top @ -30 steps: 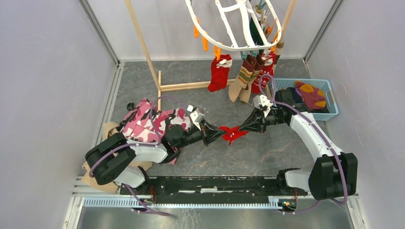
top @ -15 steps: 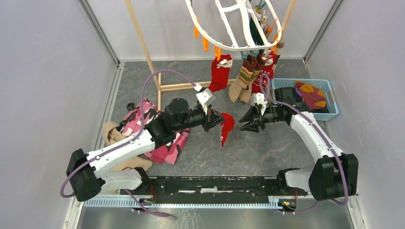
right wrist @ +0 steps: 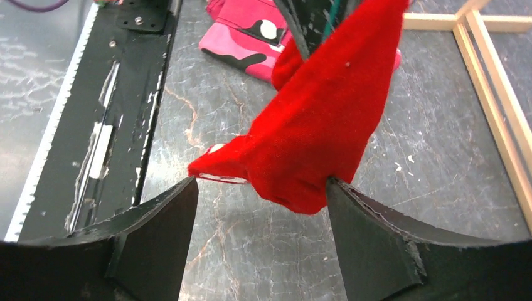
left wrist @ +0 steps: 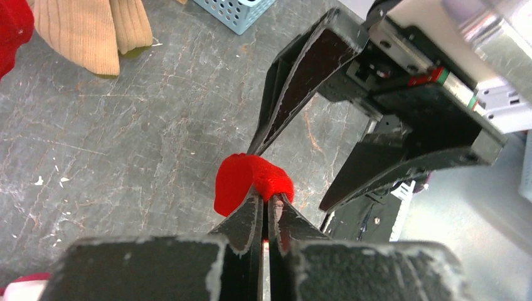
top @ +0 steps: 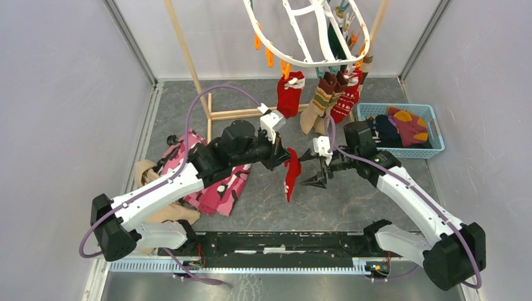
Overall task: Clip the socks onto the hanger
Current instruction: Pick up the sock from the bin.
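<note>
A red sock with white marks hangs in mid-air from my left gripper, which is shut on its top edge. In the left wrist view that gripper has its jaws pressed together on the fabric. My right gripper stands open just right of the sock. In the right wrist view the sock's lower end dangles between the spread fingers of the right gripper without being pinched. The white hanger hangs at the back with a red sock, a tan-striped one and a patterned red one clipped to it.
A blue basket at the right holds more socks. A pink camouflage cloth and a tan cloth lie at the left. The wooden rack stands behind, its base bar on the floor.
My right gripper has opened and let go of the red sock. The left arm has lifted the sock up and back, so it now hangs straight down from the left gripper alone.
</note>
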